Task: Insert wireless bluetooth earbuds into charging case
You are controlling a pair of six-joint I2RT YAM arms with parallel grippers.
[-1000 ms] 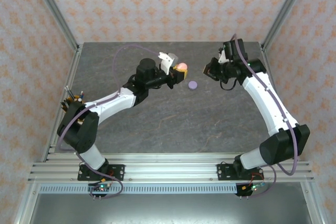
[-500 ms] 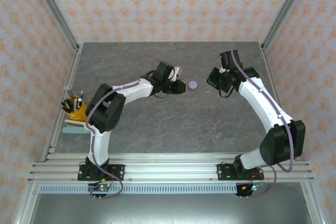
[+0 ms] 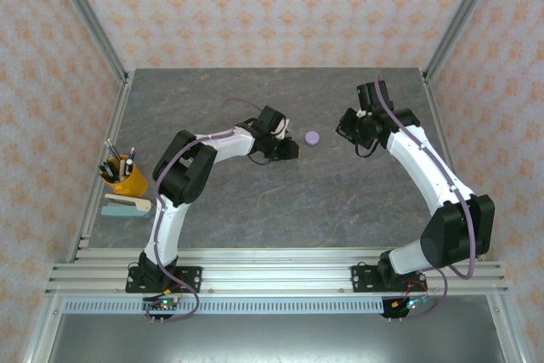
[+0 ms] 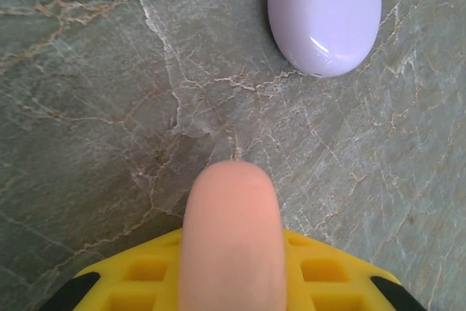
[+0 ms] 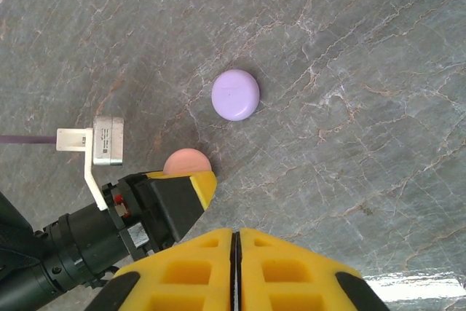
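Tabletop point(image 4: 95, 107): grey stone-look, veined, matte. Lilac case point(image 4: 324, 16): smooth glossy disc, lying flat just beyond left gripper point(image 3: 288, 148). Left gripper clamped on pale pink case point(image 4: 233, 238), rounded, satin. Right gripper point(image 5: 236, 237): yellow waffle-moulded jaws pressed together, holding nothing.

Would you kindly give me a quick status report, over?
Left fingers shut on pink case. Right fingers shut, empty. Lilac case closed on table, nothing in the way.

Pink case point(image 4: 231, 242) in fingers point(image 4: 324, 282); lilac case point(image 4: 325, 12) ahead — apart
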